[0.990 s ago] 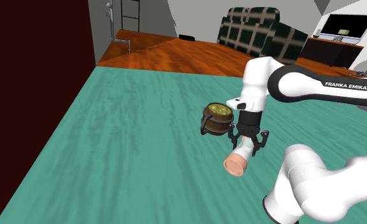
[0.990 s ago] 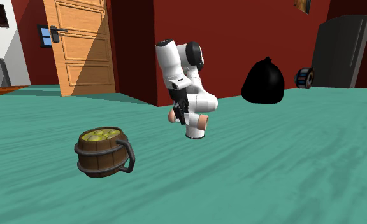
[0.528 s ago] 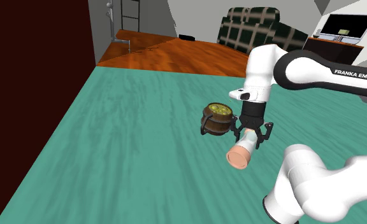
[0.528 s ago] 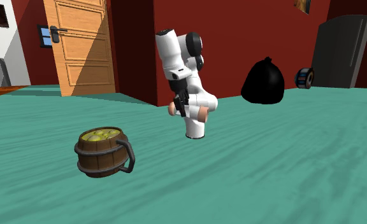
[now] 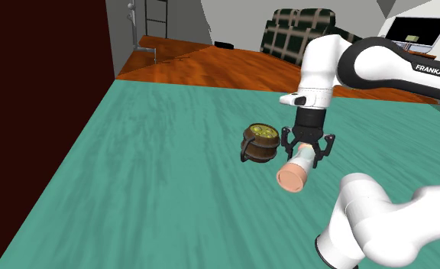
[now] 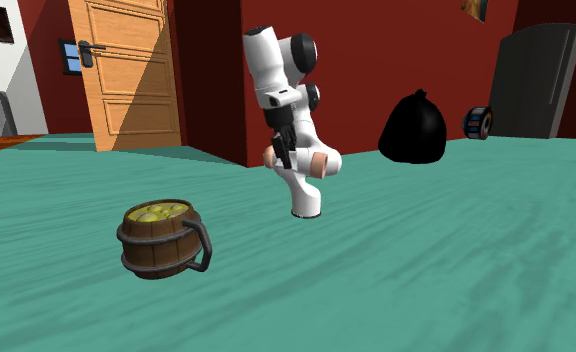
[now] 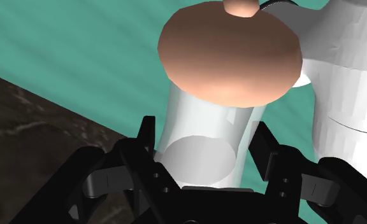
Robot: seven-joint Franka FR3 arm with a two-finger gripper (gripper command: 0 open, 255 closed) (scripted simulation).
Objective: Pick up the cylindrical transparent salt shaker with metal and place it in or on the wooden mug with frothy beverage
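Note:
The salt shaker [image 5: 295, 173] is a pale cylinder with a salmon-pink cap, lying sideways in the air. My black gripper [image 5: 306, 152] is shut on its body, cap end pointing toward the stand. In the wrist view the two fingers [image 7: 145, 137] clasp the whitish cylinder [image 7: 204, 130], with the pink cap [image 7: 230, 56] beyond them. The mug [image 5: 260, 141] is a dark wooden barrel with a handle and yellow-green froth, standing upright on the teal surface just to the shoulder view's left of the gripper. In the second exterior view the mug [image 6: 162, 238] stands well in front of the gripper [image 6: 282, 157] and shaker [image 6: 319, 164].
The teal surface [image 5: 150, 183] stretches wide around the mug. My own white arm link [image 5: 379, 222] sits just below the shaker. A black sack [image 6: 413, 128], a dark cabinet [image 6: 534, 80] and a wooden door [image 6: 126, 70] stand at the back in the second exterior view.
The gripper has risen with the shaker held in it and shifted slightly to the shoulder view's right. The mug has not moved.

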